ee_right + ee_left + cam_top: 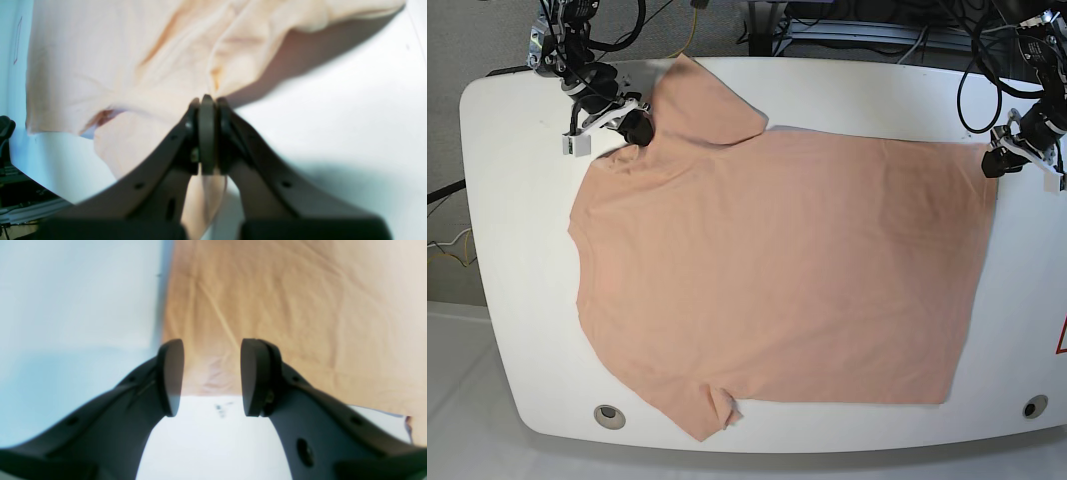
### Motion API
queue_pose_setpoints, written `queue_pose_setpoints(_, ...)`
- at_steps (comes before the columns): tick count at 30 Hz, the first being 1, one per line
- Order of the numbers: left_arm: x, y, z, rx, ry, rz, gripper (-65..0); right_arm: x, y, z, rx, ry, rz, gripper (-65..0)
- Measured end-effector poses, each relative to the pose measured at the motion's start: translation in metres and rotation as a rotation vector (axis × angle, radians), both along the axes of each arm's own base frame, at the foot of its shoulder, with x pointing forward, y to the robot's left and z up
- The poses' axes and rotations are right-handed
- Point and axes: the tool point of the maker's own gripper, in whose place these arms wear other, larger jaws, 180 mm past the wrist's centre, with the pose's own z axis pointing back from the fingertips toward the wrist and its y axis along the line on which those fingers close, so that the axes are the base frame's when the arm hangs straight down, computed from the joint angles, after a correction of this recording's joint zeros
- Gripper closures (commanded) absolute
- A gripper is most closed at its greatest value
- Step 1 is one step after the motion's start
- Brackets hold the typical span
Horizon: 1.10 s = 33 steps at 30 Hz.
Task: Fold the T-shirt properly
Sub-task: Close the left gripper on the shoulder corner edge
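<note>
The salmon T-shirt (777,270) lies spread flat across the white table (517,250), one sleeve at the back left and the other at the front left. At the back left, my right gripper (634,130) is shut on a fold of the shirt near the shoulder. In the right wrist view the right gripper (207,103) has pinched cloth (133,66) bunched at its tips. My left gripper (999,162) hovers at the shirt's back right corner. In the left wrist view the left gripper (211,376) is open, with the shirt's corner (267,306) lying flat below the gap, unpinched.
Cables and dark equipment (847,30) crowd the far table edge. Two round holes (609,415) (1034,407) sit near the front corners. A red mark (1061,338) shows at the right edge. Bare white tabletop (213,440) borders the shirt corner.
</note>
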Motion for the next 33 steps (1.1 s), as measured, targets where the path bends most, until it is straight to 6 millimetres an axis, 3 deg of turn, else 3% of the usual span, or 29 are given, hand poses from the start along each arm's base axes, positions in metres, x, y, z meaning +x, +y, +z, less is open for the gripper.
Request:
queue_pose_setpoints(9,-0.010,0.032,0.001,0.066,0.056,-0.005,-26.5,0.000,0.000,0.000,-0.001,0.000,-0.002,0.0)
queue_pose_setpoints(16,-0.022,0.021,-0.014,0.016,0.113,-0.039,-18.3,0.001,0.001,0.000,0.002,-0.001,0.003,0.0)
queue_pose_setpoints(20,-0.033,0.017,-0.024,-0.006,0.156,-0.043,-17.2,0.001,0.001,0.000,0.002,-0.002,0.003,0.0)
queue_pose_setpoints(24,-0.036,0.022,-0.024,-0.006,0.169,-0.047,-21.5,0.001,0.001,0.000,0.002,-0.001,0.003,0.0)
queue_pose_setpoints(30,-0.018,0.035,0.000,0.019,0.072,-0.057,-28.1,0.000,0.001,0.000,0.001,0.000,0.003,0.0)
queue_pose_setpoints(32,-0.016,0.036,0.003,0.020,0.057,-0.062,-37.9,0.001,0.001,0.000,0.001,0.000,0.003,0.0)
queue_pose_setpoints(33,-0.014,0.035,0.004,0.021,0.051,-0.063,-39.8,0.001,0.001,0.000,0.001,0.000,0.003,0.0)
